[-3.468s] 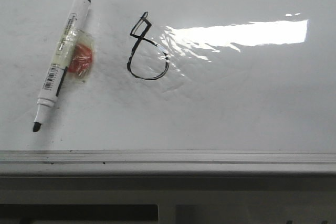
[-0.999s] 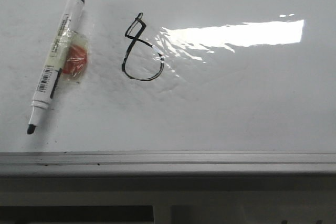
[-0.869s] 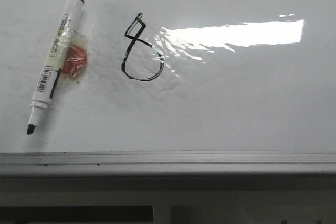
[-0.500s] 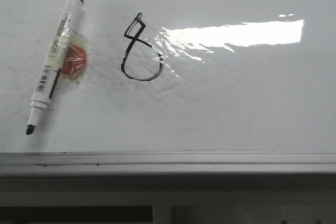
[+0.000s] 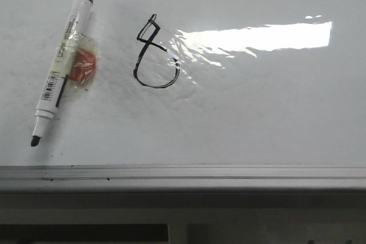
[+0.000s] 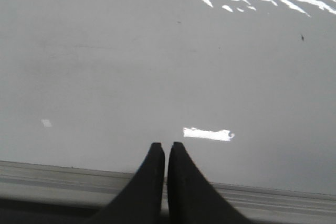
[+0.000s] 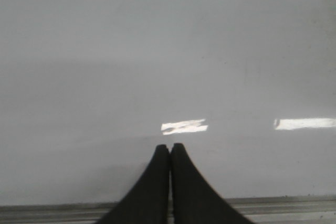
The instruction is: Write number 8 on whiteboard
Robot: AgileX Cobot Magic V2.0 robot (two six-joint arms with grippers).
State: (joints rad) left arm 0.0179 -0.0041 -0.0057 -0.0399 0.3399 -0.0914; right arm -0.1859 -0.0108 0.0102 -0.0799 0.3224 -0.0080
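A thin black number 8 (image 5: 155,53) is drawn on the glossy whiteboard (image 5: 257,118), left of the wrinkled shiny patch (image 5: 200,47). A white marker (image 5: 60,67) with a black tip lies uncapped on the board to the 8's left, with a red blob taped to it. No gripper shows in the front view. My left gripper (image 6: 164,146) is shut and empty above the board's near rail (image 6: 273,200). My right gripper (image 7: 169,146) is shut and empty, also over bare board near the rail (image 7: 294,207).
The grey metal edge rail (image 5: 229,174) runs along the board's near side, with a grey frame below it. Bright light reflections (image 5: 274,35) lie on the board to the right of the 8.
The marker and the 8 sit slightly left and lower in the view than 3.5 s ago; over the last second nothing has visibly moved.
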